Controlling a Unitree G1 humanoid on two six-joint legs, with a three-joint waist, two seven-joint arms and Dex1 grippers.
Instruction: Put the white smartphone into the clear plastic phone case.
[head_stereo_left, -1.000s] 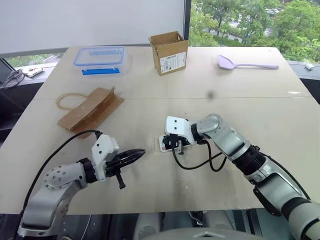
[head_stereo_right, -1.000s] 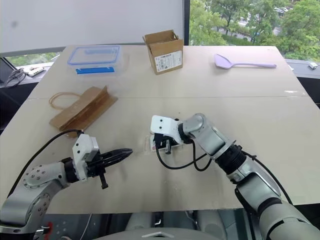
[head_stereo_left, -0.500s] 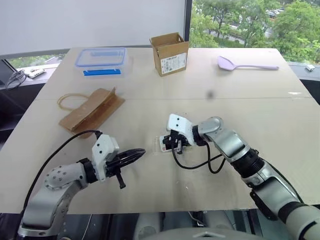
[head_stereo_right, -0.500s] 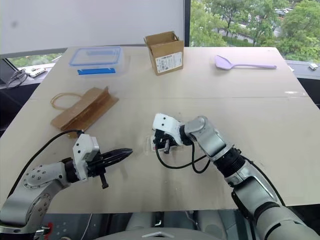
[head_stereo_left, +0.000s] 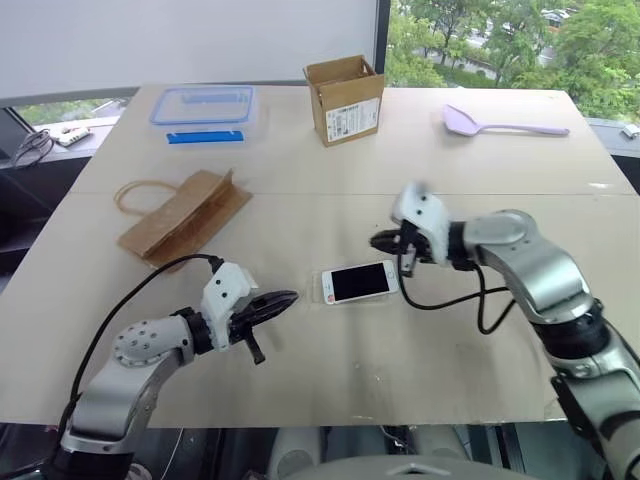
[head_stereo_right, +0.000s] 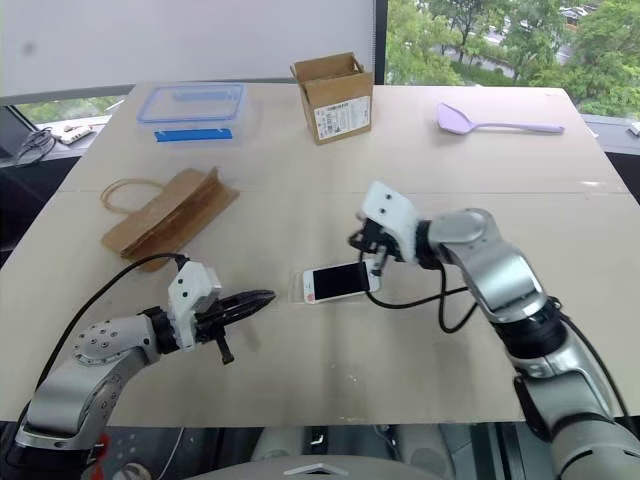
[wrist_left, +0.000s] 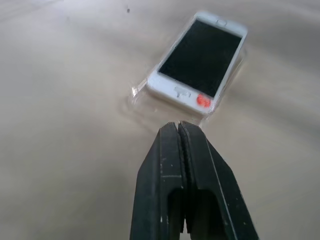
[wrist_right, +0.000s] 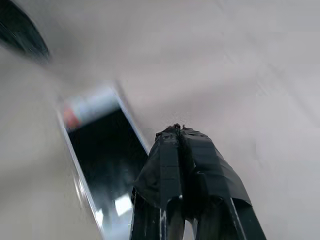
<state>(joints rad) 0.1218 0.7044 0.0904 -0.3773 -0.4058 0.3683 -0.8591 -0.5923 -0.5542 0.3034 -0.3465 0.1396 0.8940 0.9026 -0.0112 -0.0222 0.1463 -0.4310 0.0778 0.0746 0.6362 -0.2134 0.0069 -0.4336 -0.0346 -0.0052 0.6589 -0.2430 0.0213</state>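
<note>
Claws both clenched empty: left claw (head_stereo_left: 285, 298) and right claw (head_stereo_left: 381, 240) flank white smartphone (head_stereo_left: 359, 282).

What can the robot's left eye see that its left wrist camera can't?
Left eye alone: the cardboard box, purple spatula, paper bag, blue-lidded container and right end effector, shut above the table. Both: the phone's red dot and the clear plastic phone case edge poking out underneath; also the white smartphone, screen up, and the shut left end effector.

no text readable; the cardboard box (head_stereo_left: 345, 98) label is illegible.
</note>
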